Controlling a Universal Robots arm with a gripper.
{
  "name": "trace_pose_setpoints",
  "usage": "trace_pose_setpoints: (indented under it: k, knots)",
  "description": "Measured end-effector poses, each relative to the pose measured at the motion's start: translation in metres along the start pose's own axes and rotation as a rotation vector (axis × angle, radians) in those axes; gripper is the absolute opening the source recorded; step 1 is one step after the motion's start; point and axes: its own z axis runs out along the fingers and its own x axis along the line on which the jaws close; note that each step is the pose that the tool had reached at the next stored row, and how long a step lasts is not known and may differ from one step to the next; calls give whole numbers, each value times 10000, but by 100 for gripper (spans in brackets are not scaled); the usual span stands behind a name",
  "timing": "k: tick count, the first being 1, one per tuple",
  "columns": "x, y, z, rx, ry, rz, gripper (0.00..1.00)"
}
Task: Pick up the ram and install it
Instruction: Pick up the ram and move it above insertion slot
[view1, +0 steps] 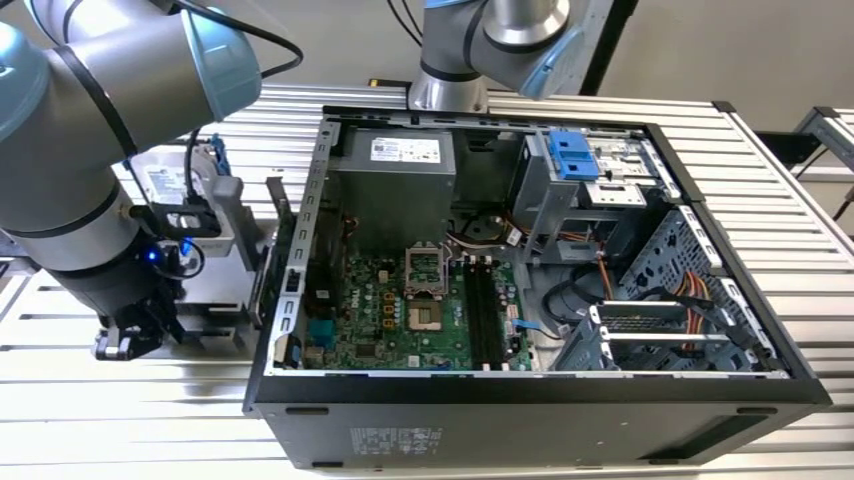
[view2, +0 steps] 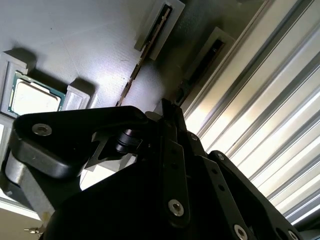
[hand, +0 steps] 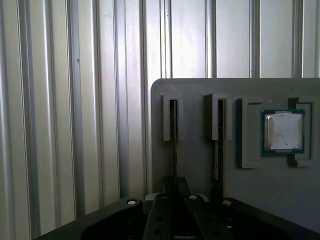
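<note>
- Black gripper sits low over a flat grey holder plate, right at the near end of the ram.
- The ram is a thin, long circuit-board stick seen edge-on. It stands upright in one of the plate's two raised grey slot brackets; in the second wrist view it also sits in its bracket.
- Grip state: the gripper is closed; can't tell whether it's clamped on the ram. The stick's edge runs straight into the gripper body.
- A 2nd stick stands in the neighbouring bracket, just beside the ram and parallel to it.
- A square silver-topped processor chip w/ green rim lies flat in its own recess on the plate, beyond the 2nd stick.
- The plate rests on a ribbed silver metal table.
- Exterior view: gripper is down on the exterior view's left, outside the open black computer case.
- Inside the case lies a green motherboard w/ long black slots, well apart from the gripper.
</note>
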Motion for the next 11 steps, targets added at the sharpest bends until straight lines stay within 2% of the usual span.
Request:
trace_pose_setpoints:
  k: [11]
  knots:
    - [0,0,-10,1,0,0,0]
